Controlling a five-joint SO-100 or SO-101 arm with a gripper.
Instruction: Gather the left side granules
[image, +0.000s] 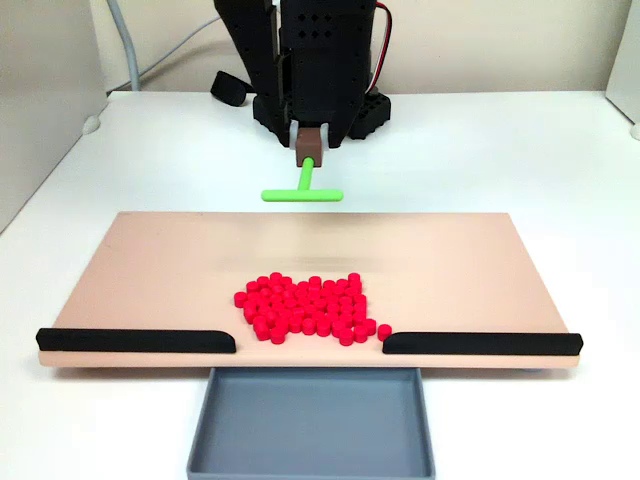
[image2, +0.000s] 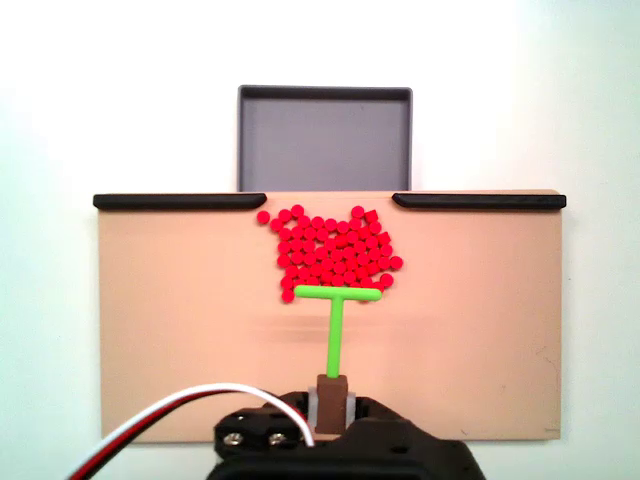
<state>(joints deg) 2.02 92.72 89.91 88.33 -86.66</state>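
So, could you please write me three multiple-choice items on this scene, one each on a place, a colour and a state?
1. Where do the granules lie?
A. In the grey tray
B. On the tan board, by the gap between the black rails
C. On the white table

2. What colour is the T-shaped stick?
A. Green
B. Blue
C. Yellow

3. What is the state of the grey tray?
A. Full of granules
B. Empty
C. Overturned

Answers: 1 B, the red pile sits on the board by the gap. 2 A, the stick held in the gripper is bright green. 3 B, its floor is bare in both fixed views.
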